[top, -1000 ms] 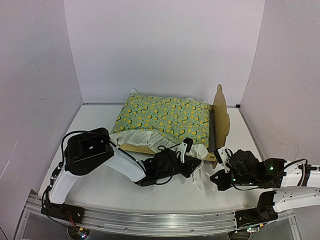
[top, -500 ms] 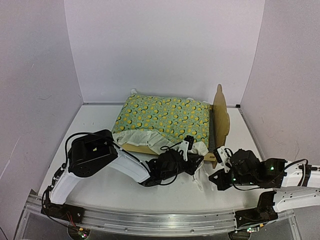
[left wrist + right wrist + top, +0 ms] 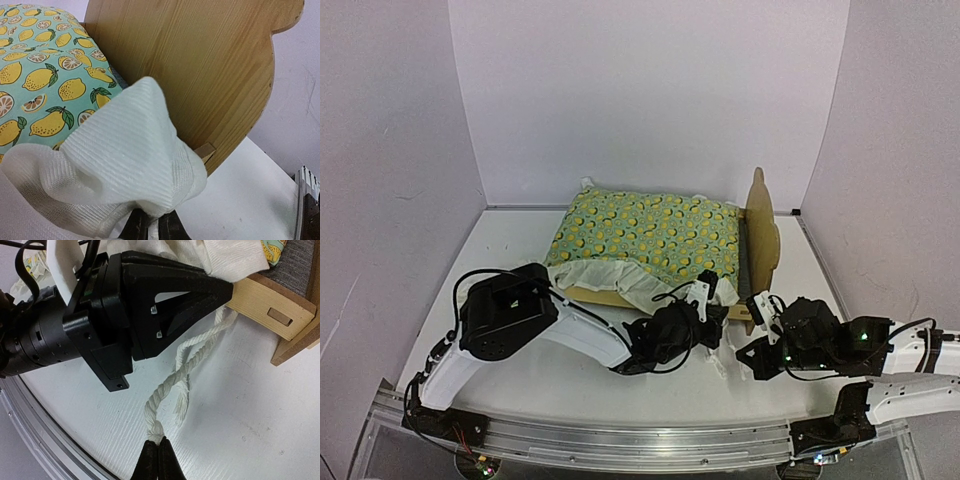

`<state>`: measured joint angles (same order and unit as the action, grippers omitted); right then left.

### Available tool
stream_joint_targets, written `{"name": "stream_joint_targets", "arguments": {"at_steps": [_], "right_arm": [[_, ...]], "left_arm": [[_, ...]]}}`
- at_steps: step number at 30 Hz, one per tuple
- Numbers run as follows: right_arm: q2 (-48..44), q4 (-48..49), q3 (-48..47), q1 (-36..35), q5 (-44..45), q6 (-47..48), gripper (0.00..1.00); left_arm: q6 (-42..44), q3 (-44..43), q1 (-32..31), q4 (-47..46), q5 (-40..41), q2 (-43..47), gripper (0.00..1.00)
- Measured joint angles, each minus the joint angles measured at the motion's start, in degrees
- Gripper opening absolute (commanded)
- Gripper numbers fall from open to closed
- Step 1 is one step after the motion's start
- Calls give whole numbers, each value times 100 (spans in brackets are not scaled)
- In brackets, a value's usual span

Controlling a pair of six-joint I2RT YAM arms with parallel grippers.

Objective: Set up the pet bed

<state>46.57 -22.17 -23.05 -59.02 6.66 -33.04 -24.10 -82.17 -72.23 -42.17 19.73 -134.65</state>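
The pet bed [image 3: 760,240] stands mid-table, its bear-ear headboard [image 3: 200,65] on the right end. A lemon-print quilt [image 3: 645,235] covers it, and its white ruffle [image 3: 130,165] spills over the near rail. My left gripper [image 3: 715,320] is low at the bed's near right corner, shut on that ruffle; its fingers [image 3: 135,229] pinch the fabric beside the headboard. My right gripper [image 3: 159,455] is shut on the end of a white twisted rope [image 3: 185,370] that hangs above the table and runs under the ruffle. In the right wrist view the left gripper's black body [image 3: 125,310] lies just beyond the rope.
The wooden side rail [image 3: 267,305] and grey base panel [image 3: 295,260] show at the bed's near corner. Pale walls close in the table on three sides. A metal rail [image 3: 620,440] runs along the near edge. The two grippers sit close together.
My left gripper has shifted slightly toward the bed, taking the ruffle with it. The right arm has held still with the rope.
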Motion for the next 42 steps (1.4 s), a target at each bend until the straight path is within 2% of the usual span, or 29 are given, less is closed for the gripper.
{"name": "stream_joint_targets", "arguments": {"at_steps": [5, 9, 15, 20, 24, 42], "right_arm": [[4, -20, -2, 0, 92, -76, 0], [146, -116, -81, 0, 525, -153, 0], [820, -140, -577, 68, 1266, -72, 0], [1572, 278, -767, 428, 1285, 70, 0], [1823, 505, -756, 595, 1314, 133, 0], [2627, 3185, -162, 1410, 7, 1602, 0]], "left_arm": [[157, -107, 7, 35, -42, -4, 0], [155, -33, 46, 33, -367, 26, 0], [37, 446, 129, -28, -885, 293, 0], [-197, 702, 258, -166, -1314, 481, 0], [-348, 841, 319, -302, -1591, 538, 0], [-636, 984, 452, -605, -2492, 549, 0]]}}
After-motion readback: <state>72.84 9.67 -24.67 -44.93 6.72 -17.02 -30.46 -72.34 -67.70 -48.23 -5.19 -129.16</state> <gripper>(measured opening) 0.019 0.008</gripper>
